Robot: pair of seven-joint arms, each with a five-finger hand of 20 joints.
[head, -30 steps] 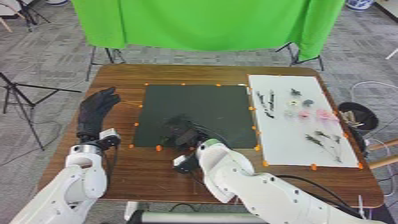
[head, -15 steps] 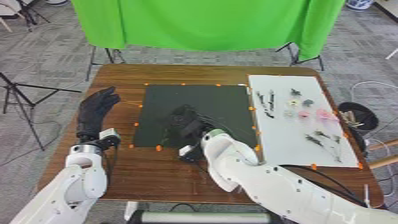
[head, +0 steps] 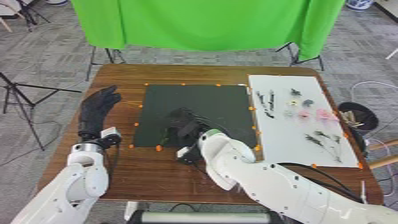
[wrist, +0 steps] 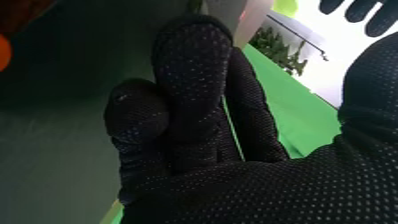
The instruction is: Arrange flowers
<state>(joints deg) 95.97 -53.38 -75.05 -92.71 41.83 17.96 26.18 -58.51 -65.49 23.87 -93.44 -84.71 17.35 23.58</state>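
Note:
My left hand (head: 96,107) is over the table's left side, beside the black mat (head: 226,100), fingers extended. Over the mat's lower left part is my right hand (head: 185,124). A thin green strip (head: 164,136) shows just left of it; whether the hand touches it is unclear. In the right wrist view my right hand (wrist: 266,185) has its fingers extended close together and the thumb against them; my left hand (wrist: 362,10) appears farther off. Pink flowers (head: 322,115), small pale blossoms (head: 292,102), dark twigs (head: 271,97) and long stems (head: 315,140) lie on the white sheet (head: 280,152).
Orange markers (head: 159,148) edge the mat and the sheet. Off the table's right side stands a black bin (head: 358,110) with things inside. A green cloth (head: 213,25) hangs beyond the far edge.
My right hand has moved slightly across the mat and turned a little. The green strip is still in sight beside it. My left hand stays put.

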